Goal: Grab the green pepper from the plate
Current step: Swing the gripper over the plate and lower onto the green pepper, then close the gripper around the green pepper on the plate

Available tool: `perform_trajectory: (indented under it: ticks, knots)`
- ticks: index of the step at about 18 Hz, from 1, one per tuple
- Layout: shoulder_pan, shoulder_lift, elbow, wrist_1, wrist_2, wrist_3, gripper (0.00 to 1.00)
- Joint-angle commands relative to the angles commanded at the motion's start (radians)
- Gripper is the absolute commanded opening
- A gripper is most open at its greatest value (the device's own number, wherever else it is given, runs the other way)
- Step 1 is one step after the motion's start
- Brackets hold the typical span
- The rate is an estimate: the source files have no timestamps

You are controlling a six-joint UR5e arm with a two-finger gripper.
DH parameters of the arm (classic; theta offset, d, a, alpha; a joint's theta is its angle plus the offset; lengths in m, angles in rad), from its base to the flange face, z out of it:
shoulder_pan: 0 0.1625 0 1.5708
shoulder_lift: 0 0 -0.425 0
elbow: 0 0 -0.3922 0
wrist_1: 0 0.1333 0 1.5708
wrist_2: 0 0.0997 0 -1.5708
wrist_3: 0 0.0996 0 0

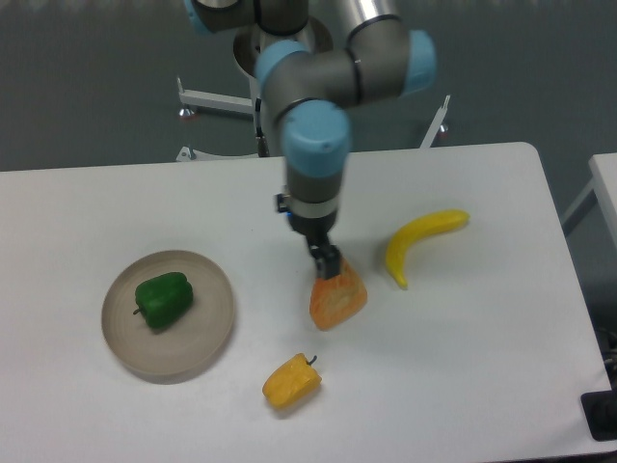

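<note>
There is only one view. The fixed camera stands high, on the side of the table (501,318) opposite to the robot base (289,101), and it looks down at an angle across the white top toward that base. It is far enough to show almost the whole table, with the dark floor behind it. The front corners of the table are cut off.

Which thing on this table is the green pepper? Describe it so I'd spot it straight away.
Look to the left side of the white table for the round beige-grey plate. The green pepper lies on it, glossy, dark and lobed. It is the only green thing there; the similar pepper near the front edge is yellow-orange and sits off the plate.
</note>
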State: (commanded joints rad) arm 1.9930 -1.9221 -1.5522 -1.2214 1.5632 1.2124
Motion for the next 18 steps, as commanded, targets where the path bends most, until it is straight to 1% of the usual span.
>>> perform_trajectory:
  ticks: [3, 5, 7, 9, 12, 13, 15, 18]
  knots:
    - [-0.074, -0.005, -0.014, 0.055, -0.002, -0.124, 1.0]
    - [-0.109, -0.024, -0.015, 0.124, -0.002, -0.16, 1.0]
    - [-0.141, -0.049, -0.015, 0.177, 0.0, -0.209, 1.0]
    - [-0.169, -0.072, -0.015, 0.203, 0.0, -0.258, 1.0]
    - [-0.197, -0.097, -0.014, 0.226, 0.0, -0.292, 1.0]
    - [-0.212, -0.104, -0.014, 0.244, 0.0, -0.312, 1.0]
    - [-0.224, -0.112, -0.014, 0.252, 0.0, -0.338, 1.0]
    - [-0.229, -0.144, -0.014, 0.276, 0.0, -0.34, 1.0]
